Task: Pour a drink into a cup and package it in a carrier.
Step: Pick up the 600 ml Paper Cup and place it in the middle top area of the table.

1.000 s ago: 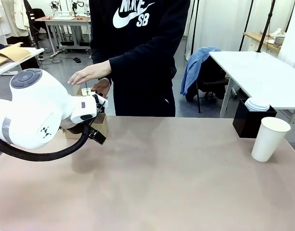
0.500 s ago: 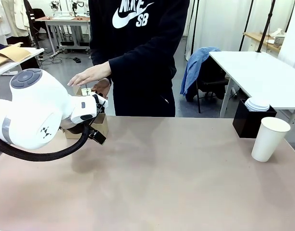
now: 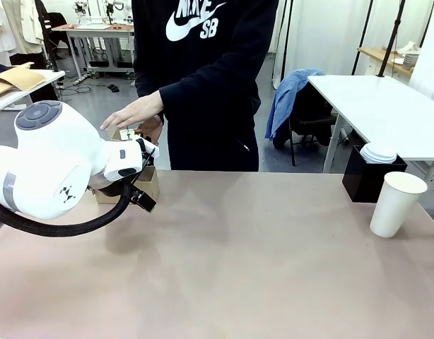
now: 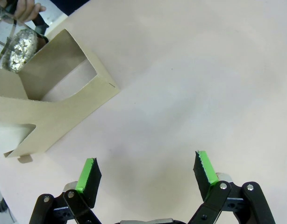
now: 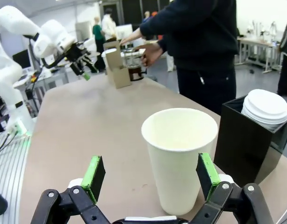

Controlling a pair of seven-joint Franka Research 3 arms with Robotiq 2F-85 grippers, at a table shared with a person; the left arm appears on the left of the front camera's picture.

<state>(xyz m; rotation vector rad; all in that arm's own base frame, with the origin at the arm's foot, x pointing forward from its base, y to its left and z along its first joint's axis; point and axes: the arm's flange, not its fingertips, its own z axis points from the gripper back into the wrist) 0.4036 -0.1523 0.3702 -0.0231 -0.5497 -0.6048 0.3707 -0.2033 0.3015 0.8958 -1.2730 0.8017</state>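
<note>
Both grippers empty, jaws spread wide.
The right gripper (image 5: 149, 163) faces the cup (image 5: 181, 158), at the right; the left gripper (image 4: 146, 161) hangs near the carrier (image 4: 54, 107), far left. The right wrist view reveals the drink (image 5: 132, 63) beside it, in the person's hand (image 5: 150, 53).

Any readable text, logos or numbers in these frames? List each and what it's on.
"NIKE SB" with a swoosh: white print on the chest of the person's black hoodie; the frame edge cuts the tops of the letters.
Small dark mark on the left arm: too small to read.
Cup, lids, black box, carrier: no print seen.
</note>
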